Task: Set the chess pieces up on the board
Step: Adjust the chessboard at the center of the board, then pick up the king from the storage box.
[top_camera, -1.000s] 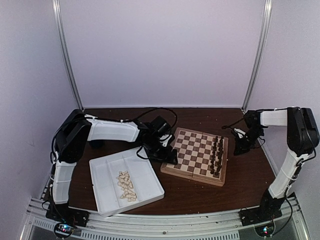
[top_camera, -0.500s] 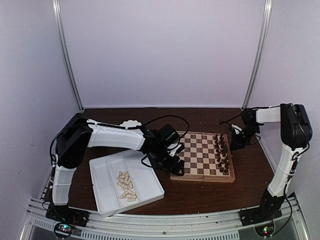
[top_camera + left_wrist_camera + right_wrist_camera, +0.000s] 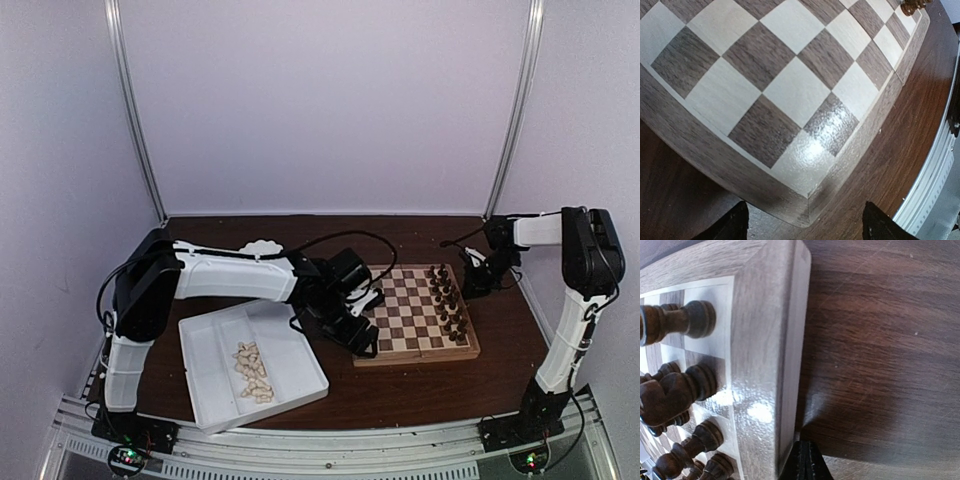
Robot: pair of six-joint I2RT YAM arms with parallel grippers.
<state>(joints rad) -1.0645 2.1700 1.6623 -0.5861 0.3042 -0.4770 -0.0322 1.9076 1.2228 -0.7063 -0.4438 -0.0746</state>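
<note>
At mid-table, right of the white tray [image 3: 205,385], the board [image 3: 410,318] lies flat.
Left gripper [image 3: 805,226] gapes wide, the board's near-left corner between its fingers. Right gripper [image 3: 803,460] is pinched shut on nothing, just beside the right rim. Dark chess pieces [image 3: 446,300] stand along the board's right side. Cream pieces [image 3: 252,372] lie in the tray.

Pale lilac walls [image 3: 320,100], two metal corner posts [image 3: 135,110], dark wooden tabletop [image 3: 420,392]
</note>
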